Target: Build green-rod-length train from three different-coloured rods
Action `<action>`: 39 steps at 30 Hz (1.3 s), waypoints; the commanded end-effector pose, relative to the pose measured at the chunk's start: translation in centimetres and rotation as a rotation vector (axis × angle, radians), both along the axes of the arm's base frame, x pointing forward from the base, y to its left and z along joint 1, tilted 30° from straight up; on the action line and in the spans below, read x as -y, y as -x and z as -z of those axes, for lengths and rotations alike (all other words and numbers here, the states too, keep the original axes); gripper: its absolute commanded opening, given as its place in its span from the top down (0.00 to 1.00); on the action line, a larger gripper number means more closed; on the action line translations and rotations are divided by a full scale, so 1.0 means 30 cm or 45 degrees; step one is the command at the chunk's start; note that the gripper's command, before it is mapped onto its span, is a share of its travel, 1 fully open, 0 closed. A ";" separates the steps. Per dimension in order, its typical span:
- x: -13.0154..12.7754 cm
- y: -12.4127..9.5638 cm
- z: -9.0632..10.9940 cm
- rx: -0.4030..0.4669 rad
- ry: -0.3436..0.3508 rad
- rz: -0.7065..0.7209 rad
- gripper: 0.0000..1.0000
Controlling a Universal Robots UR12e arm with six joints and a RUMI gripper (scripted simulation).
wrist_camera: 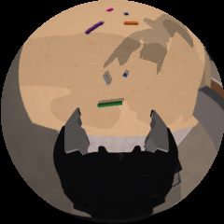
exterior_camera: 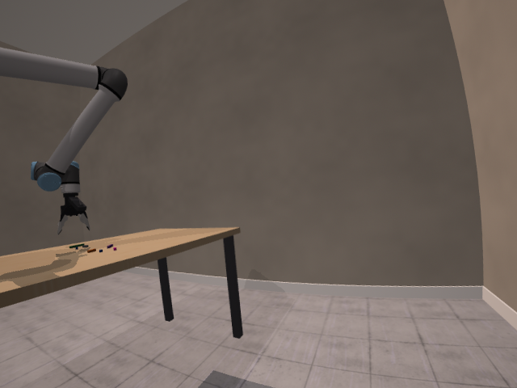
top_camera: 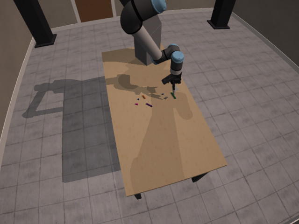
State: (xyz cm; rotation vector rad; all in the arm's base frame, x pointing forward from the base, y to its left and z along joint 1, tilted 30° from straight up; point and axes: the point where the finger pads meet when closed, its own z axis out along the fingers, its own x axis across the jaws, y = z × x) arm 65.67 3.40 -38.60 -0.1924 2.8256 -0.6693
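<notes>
My gripper (exterior_camera: 73,232) (wrist_camera: 116,108) is open and empty, above the table near the green rod. The green rod (top_camera: 173,95) (wrist_camera: 110,104) lies flat. Beside it lie a grey rod (top_camera: 165,97) (wrist_camera: 106,78) and a small blue rod (top_camera: 162,94) (wrist_camera: 125,74), apart from each other. Farther off lie a purple rod (top_camera: 149,105) (wrist_camera: 94,27), an orange rod (top_camera: 144,96) (wrist_camera: 131,22), a second blue rod (top_camera: 138,99) (wrist_camera: 126,14) and a magenta rod (top_camera: 136,104) (wrist_camera: 109,9). All these rods lie apart; no two touch.
The wooden table (top_camera: 164,144) (exterior_camera: 200,235) bears all the rods. Its long edge runs near the green rod's side. The arm's grey pedestal (top_camera: 142,52) stands at the table's far end. Shadows of the arm fall across the table between the rods.
</notes>
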 end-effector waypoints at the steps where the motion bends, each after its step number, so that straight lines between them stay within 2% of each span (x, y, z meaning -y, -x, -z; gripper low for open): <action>1: -0.001 -0.001 -0.002 0.001 0.000 -0.001 0.00; 20: 0.003 0.002 -0.003 0.029 -0.017 0.057 0.00; 33: 0.014 0.008 -0.006 0.116 -0.069 0.236 0.00; 39: 0.023 0.014 -0.009 0.195 -0.116 0.397 0.00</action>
